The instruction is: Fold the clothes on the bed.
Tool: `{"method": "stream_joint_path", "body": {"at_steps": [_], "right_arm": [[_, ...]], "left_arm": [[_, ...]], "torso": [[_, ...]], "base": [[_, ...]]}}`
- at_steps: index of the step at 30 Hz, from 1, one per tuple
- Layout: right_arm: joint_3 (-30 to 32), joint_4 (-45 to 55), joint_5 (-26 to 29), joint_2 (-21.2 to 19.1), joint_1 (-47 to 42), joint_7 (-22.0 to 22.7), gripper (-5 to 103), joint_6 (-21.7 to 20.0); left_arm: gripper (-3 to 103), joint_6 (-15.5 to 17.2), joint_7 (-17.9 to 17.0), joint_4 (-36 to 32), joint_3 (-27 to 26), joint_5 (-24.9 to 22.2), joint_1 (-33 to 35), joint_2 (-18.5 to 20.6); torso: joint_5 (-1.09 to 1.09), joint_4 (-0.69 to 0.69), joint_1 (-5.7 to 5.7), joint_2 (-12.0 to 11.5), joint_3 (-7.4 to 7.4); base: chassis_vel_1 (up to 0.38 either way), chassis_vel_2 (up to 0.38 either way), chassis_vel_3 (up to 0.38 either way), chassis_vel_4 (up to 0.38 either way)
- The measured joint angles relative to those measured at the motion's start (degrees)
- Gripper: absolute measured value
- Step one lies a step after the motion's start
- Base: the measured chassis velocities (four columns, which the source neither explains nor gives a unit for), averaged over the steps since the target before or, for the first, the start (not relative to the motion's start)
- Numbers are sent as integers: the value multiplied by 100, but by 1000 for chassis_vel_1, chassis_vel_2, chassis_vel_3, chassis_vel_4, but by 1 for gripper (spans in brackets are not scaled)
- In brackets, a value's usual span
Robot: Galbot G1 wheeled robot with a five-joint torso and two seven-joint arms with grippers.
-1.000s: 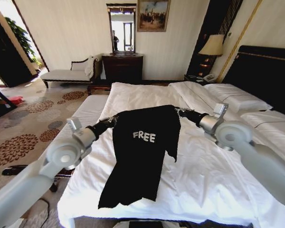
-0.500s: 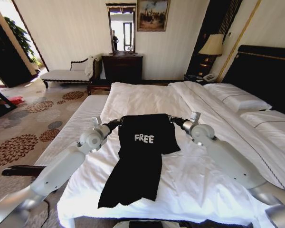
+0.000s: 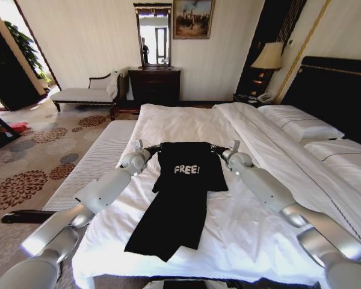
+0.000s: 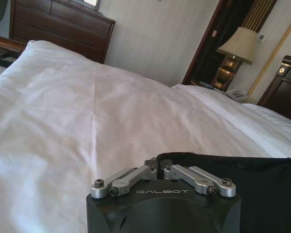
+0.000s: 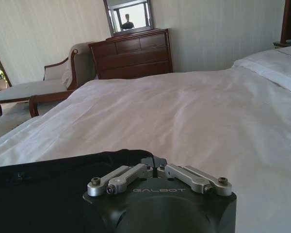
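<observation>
The clothes [image 3: 179, 198], a black short-sleeved top with white lettering, lie stretched over the white bed [image 3: 259, 223], the hem hanging toward the near edge. My left gripper [image 3: 154, 149] is shut on the top's upper left corner and my right gripper [image 3: 215, 149] is shut on the upper right corner, both arms reaching far out low over the sheet. In the left wrist view the left gripper [image 4: 160, 165] pinches the black fabric edge [image 4: 262, 189]. The right gripper [image 5: 153, 162] likewise pinches the cloth [image 5: 48, 194] in the right wrist view.
A padded bench [image 3: 96, 162] runs along the bed's left side. Pillows [image 3: 301, 126] and a dark headboard [image 3: 337, 96] are at the right. A dresser [image 3: 155, 84] with a mirror, a chaise [image 3: 87, 90] and a lamp [image 3: 268, 57] stand by the far wall.
Both arms have stretched forward and lower, carrying the top's upper edge farther up the bed. More of the garment now lies flat on the sheet.
</observation>
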Motion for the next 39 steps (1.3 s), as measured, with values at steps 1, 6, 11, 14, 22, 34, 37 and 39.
{"method": "stream_joint_path", "body": {"at_steps": [1, 6, 11, 14, 22, 34, 37, 39], "right_arm": [[-30, -124, -27, 62, 48, -25, 0, 26], [-172, -976, -222, 566, 296, -177, 0, 216], [-364, -1879, -535, 1448, 544, -278, 0, 458], [-406, -2215, -608, 1730, 666, -282, 0, 513], [-314, -3063, -786, 1943, 867, -371, 0, 744], [0, -3515, -1134, 2068, 841, -432, 0, 1008], [14, -3529, -1198, 2077, 842, -437, 1, 1006], [16, -3481, -1237, 2065, 820, -484, 7, 974]], "left_arm": [[1, -7, 35, 112, 2, 34, -21, -37], [1, -87, 265, 847, -3, 297, -186, -372], [1, -255, 556, 2012, 281, 606, -645, -897], [1, -291, 608, 2306, 288, 693, -753, -964], [1, -401, 793, 3259, 147, 1078, -1096, -1642], [1, -530, 939, 3982, -184, 1643, -1131, -1982], [1, -560, 963, 4065, -302, 1760, -1115, -2031], [-2, -634, 1035, 4128, -408, 1886, -1084, -2082]], "torso": [[0, 0, 0, 0, 0], [0, -2, -2, 1, -1], [-1, -7, -1, 1, 0], [1, -1, -2, 1, -2], [1, -9, -1, 1, -1], [0, 2, -2, 1, -1], [1, 0, -2, 1, -1], [-1, -4, -2, 1, -1]], "base": [[0, 0, 0, 0], [0, 0, 0, 0], [0, 0, 0, 0], [0, 0, 0, 0], [0, 0, 0, 0], [0, 0, 0, 0], [0, 0, 0, 0], [0, 0, 0, 0]]}}
